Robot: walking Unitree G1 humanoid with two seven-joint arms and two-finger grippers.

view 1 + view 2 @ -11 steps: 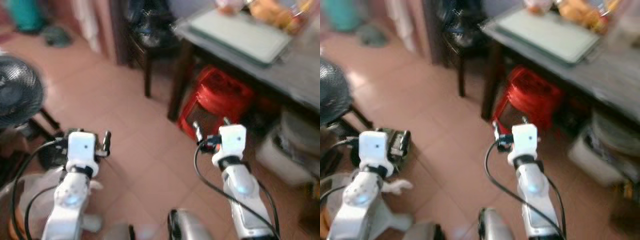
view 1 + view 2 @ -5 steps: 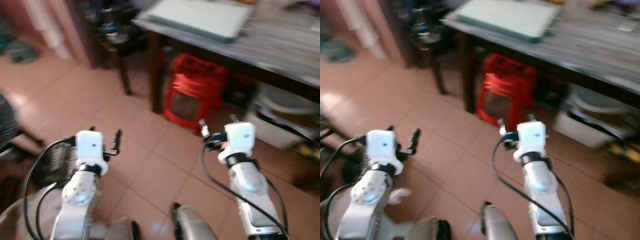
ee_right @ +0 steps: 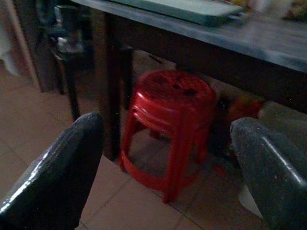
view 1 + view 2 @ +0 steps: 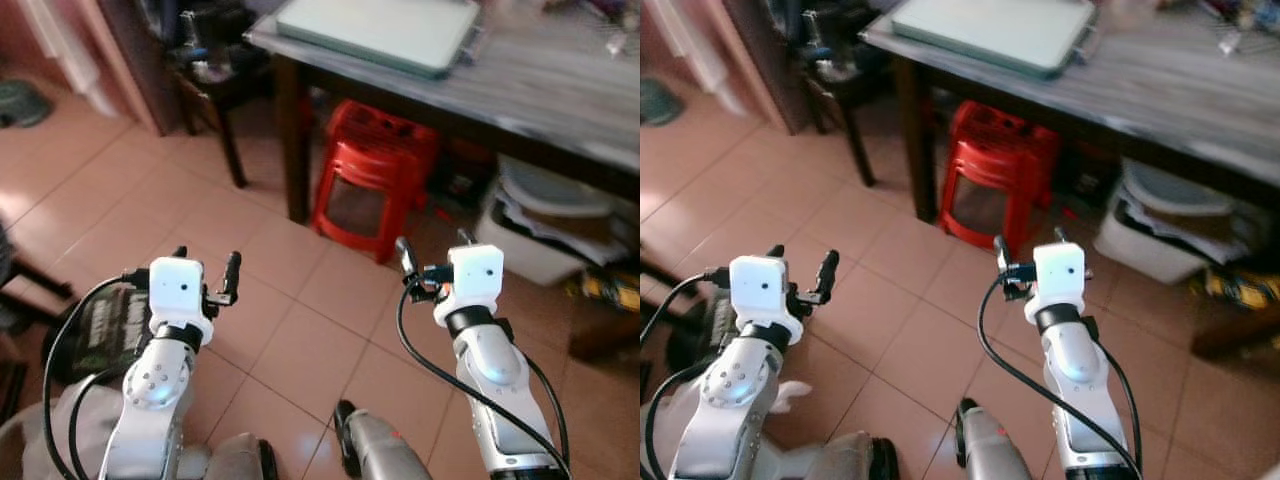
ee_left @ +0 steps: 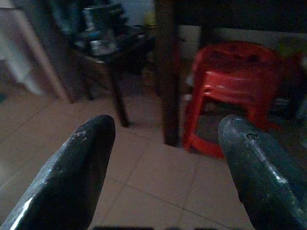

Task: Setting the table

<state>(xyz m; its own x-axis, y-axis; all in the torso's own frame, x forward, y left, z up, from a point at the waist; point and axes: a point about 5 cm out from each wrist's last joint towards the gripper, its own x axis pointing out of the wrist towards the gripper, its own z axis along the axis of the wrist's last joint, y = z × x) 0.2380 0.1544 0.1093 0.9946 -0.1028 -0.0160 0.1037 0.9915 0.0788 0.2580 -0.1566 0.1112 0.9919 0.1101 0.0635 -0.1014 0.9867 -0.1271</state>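
A grey table stands ahead and to the right, with a pale green tray lying on its near left corner. Both my arms are raised over the tiled floor, short of the table. My left gripper is open and holds nothing. My right gripper is open and empty as well, a little higher than the table top. In the left wrist view, the left gripper points at the table leg and a red stool. The right wrist view has the right gripper facing the same red stool.
The red plastic stool is tucked under the table beside its dark leg. White tubs sit under the table at the right. A dark side stand with clutter is at the left. A black box lies on the floor near my left arm.
The camera has swung right and steadied; the fan's head has left the picture and the table now stands nearer and sharper. Both arms keep the same raised pose, grippers open.
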